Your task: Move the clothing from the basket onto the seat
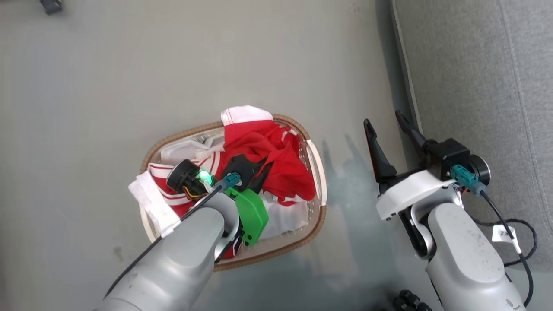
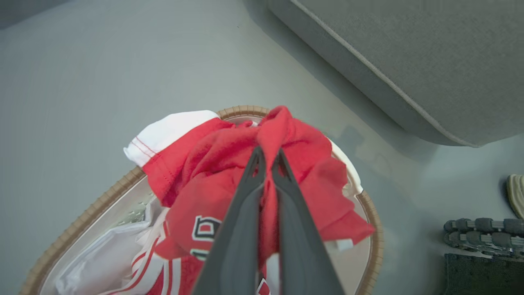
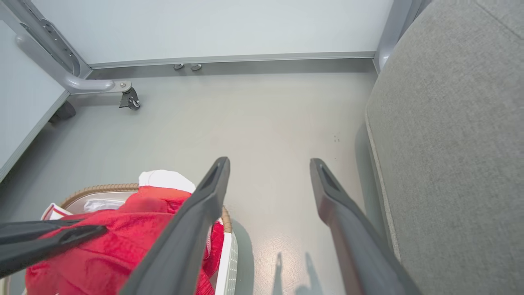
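I am looking down at one basket (image 1: pixel 317 216) standing on the grey floor (image 1: pixel 129 86), with one seat (image 1: pixel 475 86) lying to its right, apart from it. The clothing (image 1: pixel 276 151) is sitting in the basket as a single red heap. Through the left wrist camera I am making out a white cuff, white stripes and black-white lettering on the clothing (image 2: pixel 196 205), but I cannot tell where one garment ends and the next begins, so I am not counting the pieces. One white liner (image 1: pixel 285 220) is lying beneath the red cloth.

The left gripper (image 1: pixel 259 170) is reaching down into the basket. Its two fingers are pressing together on a raised fold of the clothing, which is bunching up between the tips of the left gripper (image 2: pixel 269 153) and draping down either side. The basket (image 2: pixel 82 221) is curving around the heap, and the seat (image 2: pixel 409 61) is filling the upper right corner.

The right gripper (image 1: pixel 382 119) is hanging above the floor between basket and seat, its two fingers spread wide and holding nothing. Its own camera is showing that gap at the right gripper (image 3: pixel 270 164), with the seat (image 3: pixel 450 164) on the right and the basket (image 3: pixel 98 189) with the clothing (image 3: pixel 123 246) at the lower left. One black cable (image 1: pixel 518 242) is trailing from this wrist across the seat.
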Robot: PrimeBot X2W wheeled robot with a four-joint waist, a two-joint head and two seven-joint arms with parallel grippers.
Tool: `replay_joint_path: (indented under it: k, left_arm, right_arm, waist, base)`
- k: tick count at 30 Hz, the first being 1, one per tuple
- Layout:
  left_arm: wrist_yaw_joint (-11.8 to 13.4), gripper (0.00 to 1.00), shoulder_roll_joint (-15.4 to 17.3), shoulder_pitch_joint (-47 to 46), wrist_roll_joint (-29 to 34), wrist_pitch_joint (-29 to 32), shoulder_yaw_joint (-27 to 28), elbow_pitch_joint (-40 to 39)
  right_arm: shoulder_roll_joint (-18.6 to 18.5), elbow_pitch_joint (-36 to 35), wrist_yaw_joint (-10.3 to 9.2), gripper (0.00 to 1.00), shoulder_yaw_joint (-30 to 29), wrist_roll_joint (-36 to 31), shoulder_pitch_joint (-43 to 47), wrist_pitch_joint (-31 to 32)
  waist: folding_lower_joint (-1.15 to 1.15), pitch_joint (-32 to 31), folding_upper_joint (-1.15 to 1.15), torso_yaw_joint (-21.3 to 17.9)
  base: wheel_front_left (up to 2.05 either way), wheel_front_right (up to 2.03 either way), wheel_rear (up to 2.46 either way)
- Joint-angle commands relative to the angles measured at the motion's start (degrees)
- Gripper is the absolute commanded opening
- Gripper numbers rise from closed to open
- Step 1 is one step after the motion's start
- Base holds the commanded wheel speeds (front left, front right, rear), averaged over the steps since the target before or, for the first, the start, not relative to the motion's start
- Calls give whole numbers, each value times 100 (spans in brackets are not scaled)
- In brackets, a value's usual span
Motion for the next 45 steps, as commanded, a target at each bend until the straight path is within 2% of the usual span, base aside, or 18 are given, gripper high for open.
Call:
replay_joint_path:
  k: [1, 9, 21, 35, 45]
  left_arm:
    - [13, 0, 72, 165, 75, -5, 127, -140]
    - [-4, 0, 183, 768, 442, -6, 924, -990]
    - [-90, 0, 59, 1500, 866, -6, 1862, -2039]
    - [-100, 0, -17, 1545, 911, -6, 2405, -3615]
    - [-101, 0, -33, 1439, 826, -6, 2575, -4231]
  right_arm:
    - [-26, 40, -5, 100, -24, 2, 141, -29]
    - [-26, 193, -6, 100, 32, 93, 470, -29]
    - [-24, 339, -5, 100, 52, 98, 988, -28]
    - [-26, 263, -6, 100, 145, 217, 1445, -29]
    - [-26, 147, -5, 100, 163, 328, 1652, -28]
  waist:
    - [0, -595, 0, 282]
    - [0, -1232, 0, 418]
    - [0, -2106, 0, 597]
    - [0, -2812, 0, 681]
    - [0, -2985, 0, 608]
  base:
    - [0, 0, 0]
    - [0, 0, 0]
    - [0, 0, 0]
    - [0, 0, 0]
    - [0, 0, 0]
